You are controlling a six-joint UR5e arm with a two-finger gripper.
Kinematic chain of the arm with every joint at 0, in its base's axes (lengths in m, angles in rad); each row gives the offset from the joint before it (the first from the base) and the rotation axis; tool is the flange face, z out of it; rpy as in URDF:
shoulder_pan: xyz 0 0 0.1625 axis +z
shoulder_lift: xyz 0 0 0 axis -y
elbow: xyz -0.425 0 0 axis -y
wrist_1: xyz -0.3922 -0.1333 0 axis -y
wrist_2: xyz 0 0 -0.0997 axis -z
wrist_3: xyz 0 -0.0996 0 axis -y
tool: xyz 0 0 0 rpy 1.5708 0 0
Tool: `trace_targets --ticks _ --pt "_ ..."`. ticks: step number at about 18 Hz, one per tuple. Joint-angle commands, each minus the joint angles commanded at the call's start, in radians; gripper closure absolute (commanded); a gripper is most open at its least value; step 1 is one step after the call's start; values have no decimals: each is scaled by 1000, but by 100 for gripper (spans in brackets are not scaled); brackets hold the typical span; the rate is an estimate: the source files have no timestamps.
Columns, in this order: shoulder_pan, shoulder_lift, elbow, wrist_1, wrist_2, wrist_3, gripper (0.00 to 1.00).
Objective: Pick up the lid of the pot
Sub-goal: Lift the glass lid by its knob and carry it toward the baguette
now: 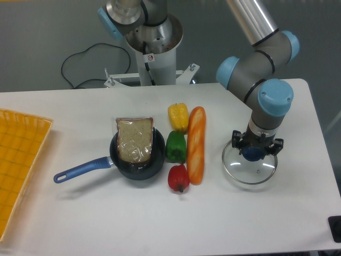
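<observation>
With the fingers clamped on its knob, the pot lid wants a slow, straight lift.

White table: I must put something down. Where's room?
White tabletop shows between the yellow bin and the blue-handled black pan, and in front of the red pepper. Crowded: pan to long orange loaf, and around claw and clear glass lid.
</observation>
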State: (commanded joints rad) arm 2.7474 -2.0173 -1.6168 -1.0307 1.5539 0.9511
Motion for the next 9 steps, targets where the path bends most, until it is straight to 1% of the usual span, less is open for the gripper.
trace_targets --ticks 3,5,9 --pt "-23 32 0 -43 3 2 50" --pt "-61 57 2 -78 5 -2 50" --pt "-90 89 2 -138 9 6 50"
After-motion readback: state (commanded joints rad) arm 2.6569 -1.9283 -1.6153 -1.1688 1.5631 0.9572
